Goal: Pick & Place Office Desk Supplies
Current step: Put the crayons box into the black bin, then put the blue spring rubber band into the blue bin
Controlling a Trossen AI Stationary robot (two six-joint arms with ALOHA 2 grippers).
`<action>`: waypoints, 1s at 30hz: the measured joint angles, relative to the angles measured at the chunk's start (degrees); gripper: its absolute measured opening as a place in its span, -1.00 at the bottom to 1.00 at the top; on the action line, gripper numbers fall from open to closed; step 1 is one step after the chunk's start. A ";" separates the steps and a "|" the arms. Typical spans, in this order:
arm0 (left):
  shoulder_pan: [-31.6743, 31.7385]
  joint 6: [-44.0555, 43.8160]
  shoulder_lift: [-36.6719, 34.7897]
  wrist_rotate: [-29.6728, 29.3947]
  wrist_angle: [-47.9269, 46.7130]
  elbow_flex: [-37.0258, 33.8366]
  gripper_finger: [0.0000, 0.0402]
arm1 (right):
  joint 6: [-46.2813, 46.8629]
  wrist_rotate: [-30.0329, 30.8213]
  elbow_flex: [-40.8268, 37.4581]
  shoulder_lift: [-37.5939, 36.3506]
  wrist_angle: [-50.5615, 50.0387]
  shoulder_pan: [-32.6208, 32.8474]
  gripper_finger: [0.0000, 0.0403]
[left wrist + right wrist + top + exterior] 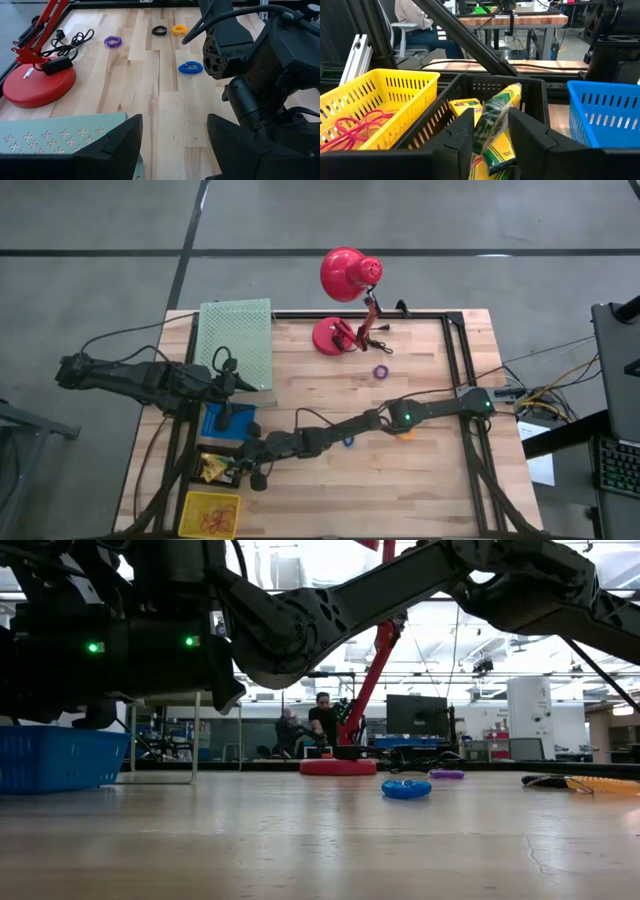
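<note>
Hanging over the black basket (485, 95), left of the blue basket (605, 110) and right of the yellow one (380, 100), the right gripper (490, 137) pinches a crayon box (495, 127) upright, directly above the drop. The left gripper (175, 145) waits spread beside the blue basket.

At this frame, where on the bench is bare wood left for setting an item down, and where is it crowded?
Bare wood lies between the green perforated panel and the red lamp base, and along the near edge right of the yellow basket. A smaller patch sits between the purple ring and the right arm. Crowded: the left side, with blue basket, black basket and both grippers.
</note>
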 joint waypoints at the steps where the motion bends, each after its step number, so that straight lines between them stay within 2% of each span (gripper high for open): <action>1: 0.00 0.00 0.00 0.00 0.00 0.00 0.15 | -0.01 0.00 0.00 0.00 0.00 0.00 -0.40; 11: 0.00 0.00 0.00 0.00 -0.02 -0.02 0.15 | -0.33 0.07 0.00 -0.04 -0.15 0.02 -0.33; 21: 0.00 0.00 0.02 0.00 0.00 0.00 0.15 | -1.75 0.32 -0.04 -3.50 -7.39 0.02 -0.32; 30: 0.02 0.00 0.02 0.00 0.00 0.00 0.15 | -2.08 2.00 -0.06 -4.22 -9.37 0.45 -0.25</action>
